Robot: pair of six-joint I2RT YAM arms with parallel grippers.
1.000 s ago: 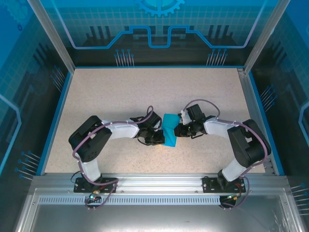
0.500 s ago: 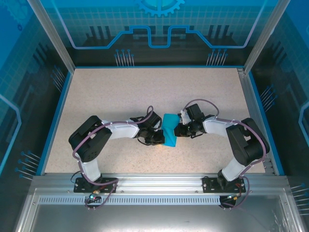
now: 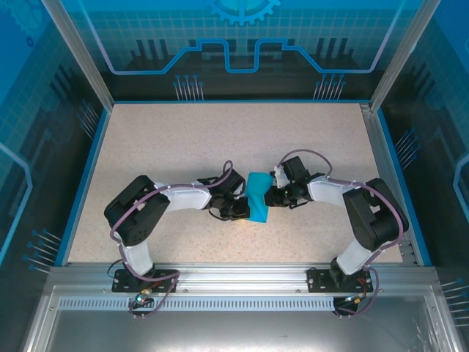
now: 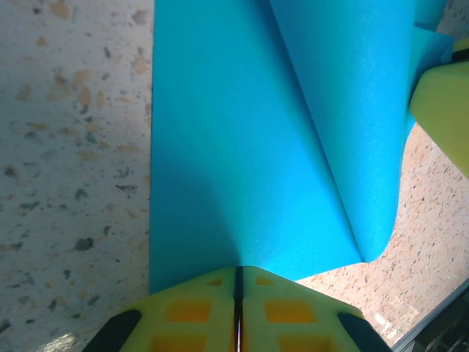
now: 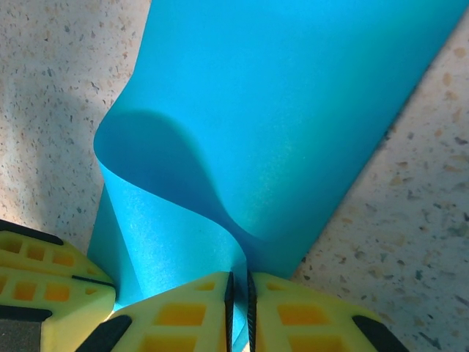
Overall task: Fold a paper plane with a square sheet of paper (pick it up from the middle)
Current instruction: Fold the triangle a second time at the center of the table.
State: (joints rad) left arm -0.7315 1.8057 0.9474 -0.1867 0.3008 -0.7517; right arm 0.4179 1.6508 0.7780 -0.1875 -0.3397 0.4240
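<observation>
The square sheet of paper (image 3: 257, 195) is teal-blue and lies between both grippers, on the speckled table mid-front. My left gripper (image 3: 245, 210) is shut on its left edge, and in the left wrist view the yellow fingertips (image 4: 212, 297) pinch the sheet (image 4: 242, 147). My right gripper (image 3: 270, 196) is shut on the opposite edge, with the paper (image 5: 293, 110) running into the narrow slit between its jaws. The sheet bends over in a soft rolled curl (image 5: 157, 158) rather than a sharp crease, so it has no paper plane shape.
The speckled tabletop (image 3: 183, 139) stretches out behind and beside the arms, bounded by a blue rim (image 3: 80, 183) and glass walls. A metal rail (image 3: 234, 275) runs along the near edge. The other gripper's yellow fingers (image 5: 44, 282) sit close at lower left in the right wrist view.
The right arm has edged slightly to the left. The paper and the left arm look the same.
</observation>
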